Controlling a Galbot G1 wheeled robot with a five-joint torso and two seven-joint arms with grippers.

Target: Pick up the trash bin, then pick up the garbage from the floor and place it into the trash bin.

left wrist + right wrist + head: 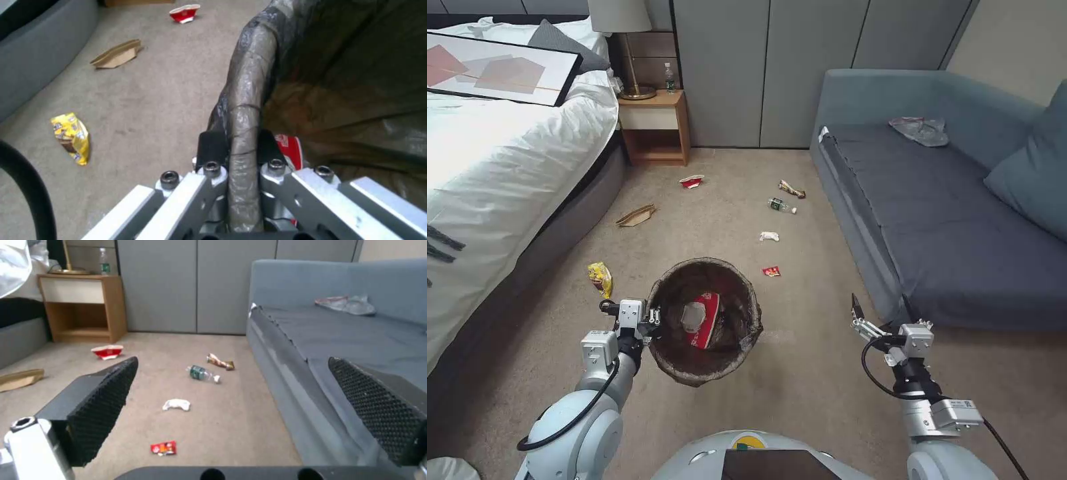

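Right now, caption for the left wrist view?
Left hand clamps the trash bin rim; yellow wrapper on the carpet.

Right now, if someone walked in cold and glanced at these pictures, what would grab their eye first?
Probably the trash bin, front and centre, its bag-covered rim pinched by the left end effector, with a red-white carton already inside. Next, the litter dotting the carpet: a yellow wrapper by the bed and a bottle near the sofa. The right end effector hangs open beside the sofa.

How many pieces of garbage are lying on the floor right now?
7: yellow wrapper and tan cardboard near the bed, red-white carton by the nightstand, brown wrapper, bottle, tissue, small red wrapper along the sofa. Others may be hidden.
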